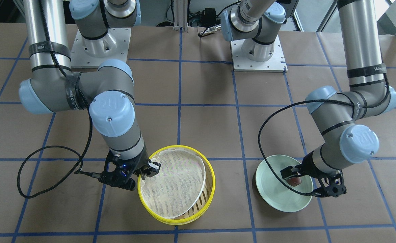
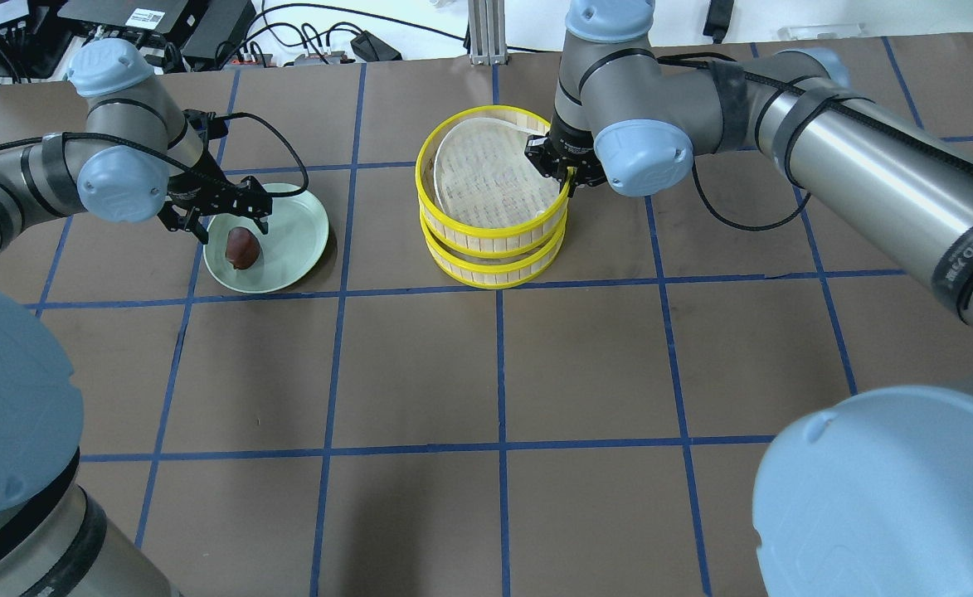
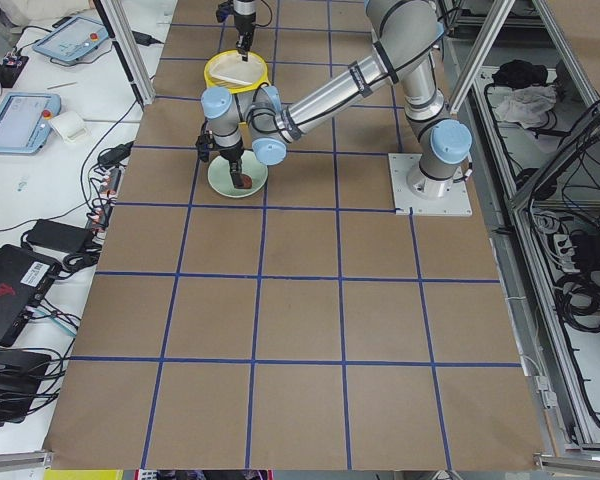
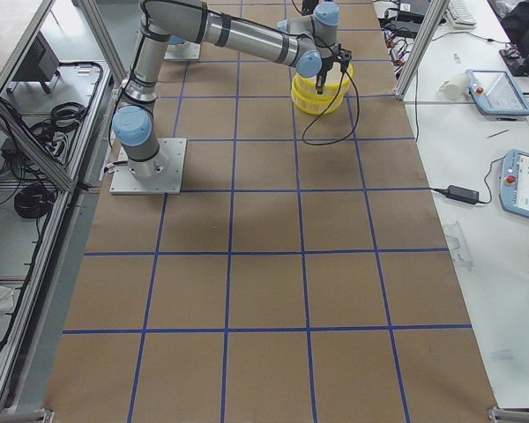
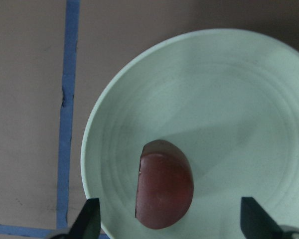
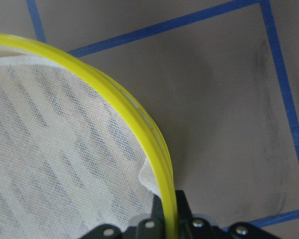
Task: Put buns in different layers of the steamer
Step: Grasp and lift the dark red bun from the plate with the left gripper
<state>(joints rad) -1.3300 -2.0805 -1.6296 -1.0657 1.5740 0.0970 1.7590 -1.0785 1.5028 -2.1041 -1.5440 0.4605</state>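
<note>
The left gripper hangs over a pale green plate with its jaws spread wide and nothing in its grasp. One fingertip is at the plate's rim, and the other is well across the plate. Between them, touching neither, the reddish-brown bun lies on the plate close to that rim.

The right gripper is clamped on the yellow rim of the top tier of the steamer, with one finger inside the rim and one outside. Its wrist view shows the rim running straight into the closed jaws, with a fold of the white liner tucked against the rim's inner side just beside them.

From overhead the steamer shows as two tiers, the top one sitting on the lower tier, on the brown paper-covered table. The front-facing view adds what the overhead one does not — the liner lies askew in the top tier, its edge toward the plate raised, and bare slats show beside it. The inside of the lower tier is hidden in every view. Steamer and plate stand well apart, and both are too small in the side views to tell more
</note>
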